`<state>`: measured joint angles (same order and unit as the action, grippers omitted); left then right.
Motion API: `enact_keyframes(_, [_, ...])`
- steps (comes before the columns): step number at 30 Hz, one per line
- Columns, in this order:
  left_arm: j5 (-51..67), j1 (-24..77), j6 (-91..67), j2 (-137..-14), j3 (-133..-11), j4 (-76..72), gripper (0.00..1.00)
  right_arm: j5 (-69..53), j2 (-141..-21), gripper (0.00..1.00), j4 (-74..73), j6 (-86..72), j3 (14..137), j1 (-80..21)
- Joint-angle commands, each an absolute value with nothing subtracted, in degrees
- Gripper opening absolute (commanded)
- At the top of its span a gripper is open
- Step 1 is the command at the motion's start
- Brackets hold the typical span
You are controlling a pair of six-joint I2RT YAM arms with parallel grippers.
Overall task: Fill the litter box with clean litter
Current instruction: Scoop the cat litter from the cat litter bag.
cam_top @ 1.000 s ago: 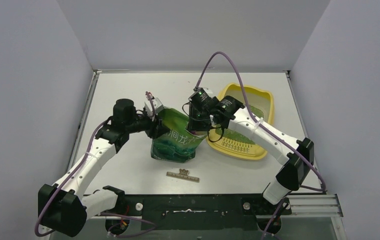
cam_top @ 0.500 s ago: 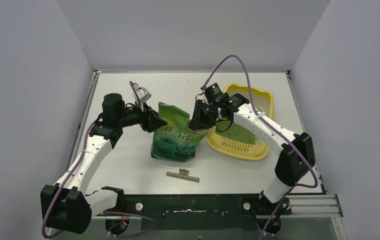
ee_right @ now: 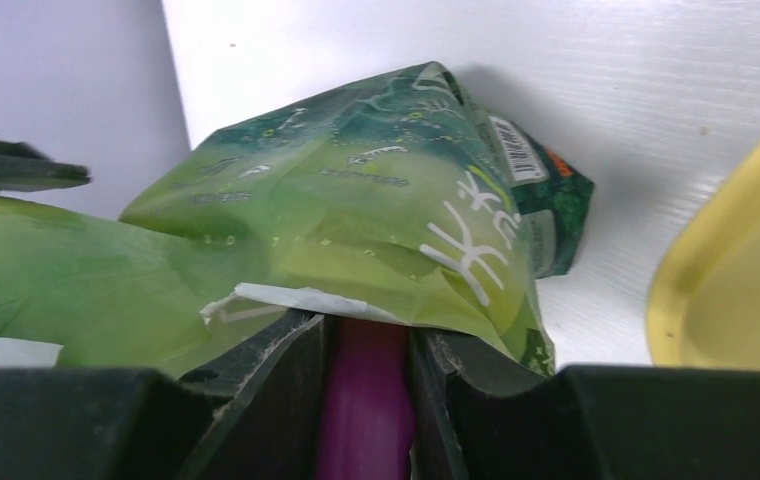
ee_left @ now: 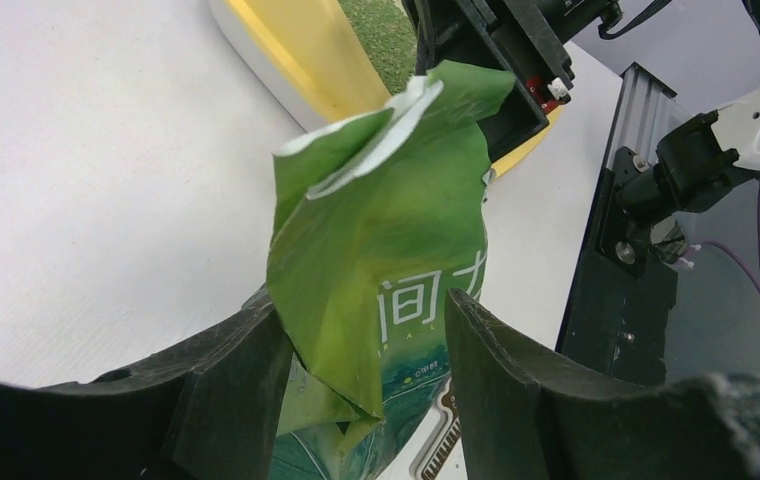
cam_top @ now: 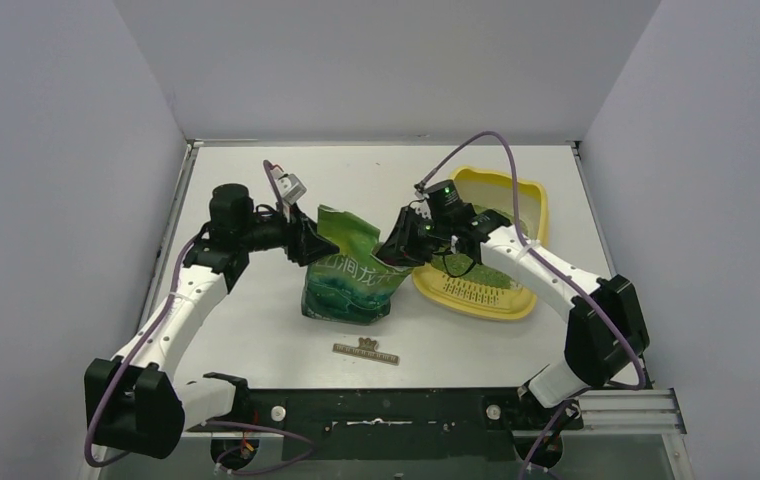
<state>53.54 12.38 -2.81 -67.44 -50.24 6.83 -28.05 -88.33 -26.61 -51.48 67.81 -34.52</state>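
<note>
**Litter box part filled, both grippers at the bag**

Litter box (cam_top: 516,180) lies flat on the table (cam_top: 256,180), right of centre and angled, its slotted grate strip (cam_top: 471,291) at the near end. Clean litter (ee_left: 378,28) covers part of its floor as a light-green layer; how much of the floor cannot be told, since the right arm crosses over it. The green bag (cam_top: 351,285) stands upright just left of the box, near its near-left corner, with its torn top open and crumpled.

The left gripper (ee_left: 361,310) is at the bag's upper left edge. Its jaws stand wide, with the bag's top flap between them; the flap brushes one finger (ee_left: 236,370) and is clear of the other (so nothing is pinched).

The right gripper (ee_right: 366,335) is at the bag's upper right edge, between bag and box. Its jaws are narrow and clamp a magenta handle (ee_right: 366,410), which runs forward under the bag's torn lip. Its far end is hidden inside.

A small brown ornamented strip (cam_top: 366,351) lies on the table in front of the bag, apart from it.
</note>
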Motion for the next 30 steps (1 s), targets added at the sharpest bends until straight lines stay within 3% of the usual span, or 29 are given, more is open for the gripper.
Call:
enact_keyframes(1, [55.8,12.8,-4.1,-68.9,-52.4,3.9,0.53,-37.9,-86.0,0.0,-15.3,-56.8,67.6,-35.0])
enact_keyframes(10, [52.6,12.9,-4.2,-68.7,-51.5,1.9,0.49,-39.5,-82.9,0.0,-7.3,-62.0,63.9,-33.8])
enact_keyframes(15, [54.8,13.0,-5.2,-69.2,-51.1,0.9,0.28,-42.3,-81.6,0.0,-5.3,-63.6,62.1,-31.8])
enact_keyframes(17, [55.4,13.0,-5.2,-69.3,-50.8,-0.6,0.17,-43.0,-81.0,0.0,-3.4,-64.9,60.7,-31.1])
enact_keyframes(19, [56.3,12.8,-4.3,-69.2,-50.8,-1.3,0.0,-43.6,-80.4,0.0,-1.1,-66.4,59.1,-30.4])
enact_keyframes(24, [58.0,12.4,-3.0,-67.6,-49.5,-2.5,0.0,-46.0,-79.1,0.0,6.5,-71.0,54.6,-27.3])
enact_keyframes(30, [58.4,12.4,0.9,-64.3,-47.1,-1.9,0.0,-49.6,-77.3,0.0,5.2,-70.2,53.1,-23.0])
